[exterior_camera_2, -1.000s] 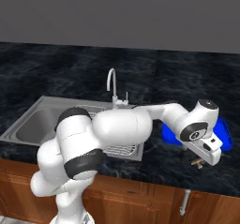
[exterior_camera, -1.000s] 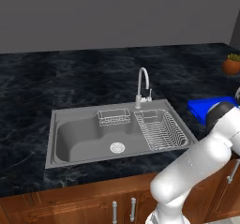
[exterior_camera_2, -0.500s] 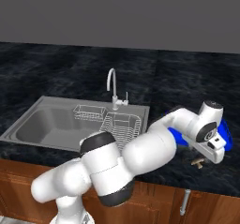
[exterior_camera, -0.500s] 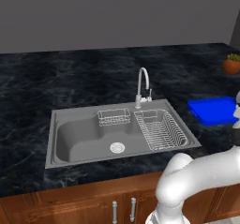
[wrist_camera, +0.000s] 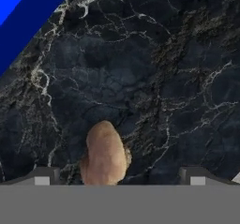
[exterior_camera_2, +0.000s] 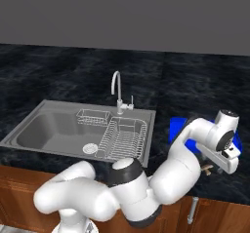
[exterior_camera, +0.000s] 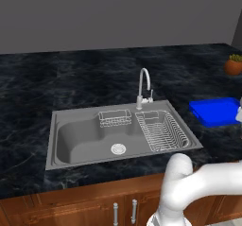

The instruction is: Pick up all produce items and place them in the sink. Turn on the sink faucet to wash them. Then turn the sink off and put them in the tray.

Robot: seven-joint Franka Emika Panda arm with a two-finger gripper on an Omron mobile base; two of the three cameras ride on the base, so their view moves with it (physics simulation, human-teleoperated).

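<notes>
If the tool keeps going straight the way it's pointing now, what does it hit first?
Most likely the brown produce lump lying on the dark marble counter, which sits between the open tool fingertips, nearer the left one. Depth is hard to judge; the blue tray lies off to the side.

Between the end effector's (wrist_camera: 119, 178) wide-apart fingertips lies only the brown produce lump (wrist_camera: 104, 156) on bare dark worktop (wrist_camera: 154, 78), with open marble on every side and the blue tray's (wrist_camera: 23, 17) rim well off at one corner.
</notes>
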